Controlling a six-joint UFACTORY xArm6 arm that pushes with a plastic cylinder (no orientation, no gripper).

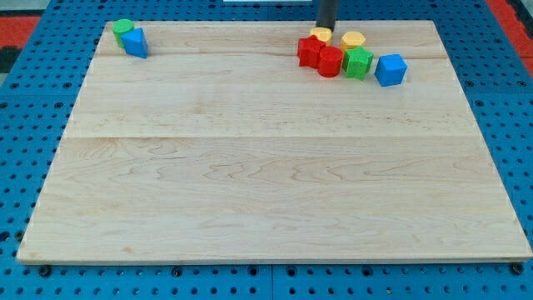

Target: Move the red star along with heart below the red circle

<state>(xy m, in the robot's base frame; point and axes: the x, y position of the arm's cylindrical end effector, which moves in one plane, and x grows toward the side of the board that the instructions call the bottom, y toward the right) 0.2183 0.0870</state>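
Camera view, the only view. A pale wooden board (pixel 275 167) lies on a blue perforated table (pixel 25 125). The arm ends in a dark rod with no jaws and nothing to open or close, so it holds nothing; my tip (pixel 324 30) stands at the view's top edge of the board, touching or just over the yellow block (pixel 320 35) directly behind the main cluster. That cluster sits in the upper right part of the board: two red blocks pressed together, the left red block (pixel 309 50) a star and the right red block (pixel 330 61) a circle; a second yellow block (pixel 353 39) just to the view's right of the first, one of the two presumably the heart; a green block (pixel 359 62) touching the right red block; and a blue cube (pixel 391 70) just beside the green one. The decisive relation: the red blocks lie immediately toward the view's bottom from my tip, so a push from here would probably drive them down the board, yet star and circle are in contact and would likely need separating. Well apart, in the upper left corner, a green block (pixel 123 27) touches a blue block (pixel 135 42). Count: two red, two yellow, two green, two blue, eight in all.
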